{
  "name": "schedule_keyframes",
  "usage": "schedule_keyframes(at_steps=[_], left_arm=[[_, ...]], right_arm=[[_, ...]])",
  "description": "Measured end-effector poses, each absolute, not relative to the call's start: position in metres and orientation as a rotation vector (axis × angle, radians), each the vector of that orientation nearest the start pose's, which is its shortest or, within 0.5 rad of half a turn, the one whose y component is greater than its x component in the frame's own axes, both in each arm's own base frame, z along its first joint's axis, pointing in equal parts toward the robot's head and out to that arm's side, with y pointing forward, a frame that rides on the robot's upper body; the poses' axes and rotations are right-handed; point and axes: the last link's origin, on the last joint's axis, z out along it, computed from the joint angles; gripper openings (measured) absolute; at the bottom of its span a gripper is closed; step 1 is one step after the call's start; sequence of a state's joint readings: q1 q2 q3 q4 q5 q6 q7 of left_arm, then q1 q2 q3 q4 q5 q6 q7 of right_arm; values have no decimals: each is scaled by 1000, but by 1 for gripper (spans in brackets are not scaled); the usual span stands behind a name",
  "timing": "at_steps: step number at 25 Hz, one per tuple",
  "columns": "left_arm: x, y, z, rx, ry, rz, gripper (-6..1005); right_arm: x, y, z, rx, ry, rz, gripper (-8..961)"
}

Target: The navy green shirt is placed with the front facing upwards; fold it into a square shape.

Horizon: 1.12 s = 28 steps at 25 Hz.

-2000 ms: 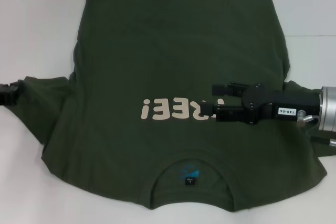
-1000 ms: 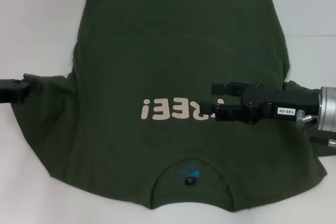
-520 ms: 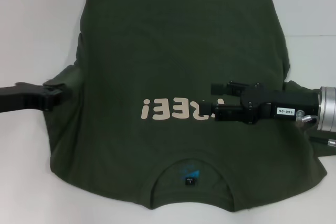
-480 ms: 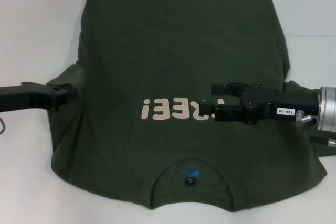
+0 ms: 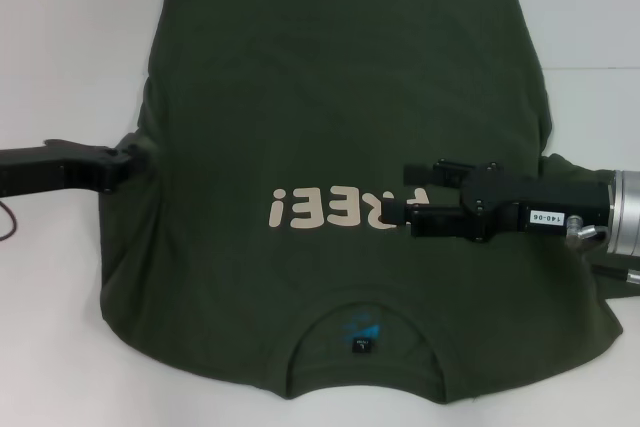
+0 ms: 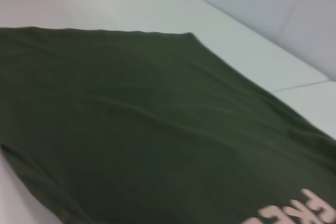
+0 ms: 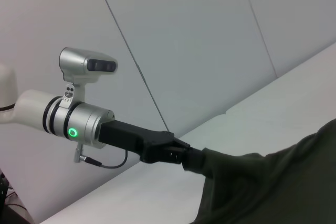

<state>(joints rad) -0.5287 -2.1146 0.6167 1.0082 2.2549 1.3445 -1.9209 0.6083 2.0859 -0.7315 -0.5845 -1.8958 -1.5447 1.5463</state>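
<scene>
A white table [image 5: 70, 37] fills the scene, its surface smooth, matte and evenly lit. A thin seam crosses it near one edge [image 6: 299, 85]. Behind it stands a pale grey wall [image 7: 184, 35] made of flat panels, with narrow dark joint lines running between them.

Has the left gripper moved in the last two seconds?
Yes. The left gripper, shut on the dark green shirt sleeve, has carried it inward from the table's left edge toward the FREE! lettering, folding the sleeve over.
</scene>
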Motion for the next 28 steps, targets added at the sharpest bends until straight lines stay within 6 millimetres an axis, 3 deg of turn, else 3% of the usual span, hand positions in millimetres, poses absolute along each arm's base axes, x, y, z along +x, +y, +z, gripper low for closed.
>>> schedule_keyframes(at_steps=[11, 28], left_arm=[[-309, 378, 77, -2163, -1015, -241, 14], [-320, 391, 92, -2013, -943, -181, 13]], right_arm=[[227, 347, -14, -2721, 829, 890, 917], [227, 348, -14, -2710, 847, 906, 915]])
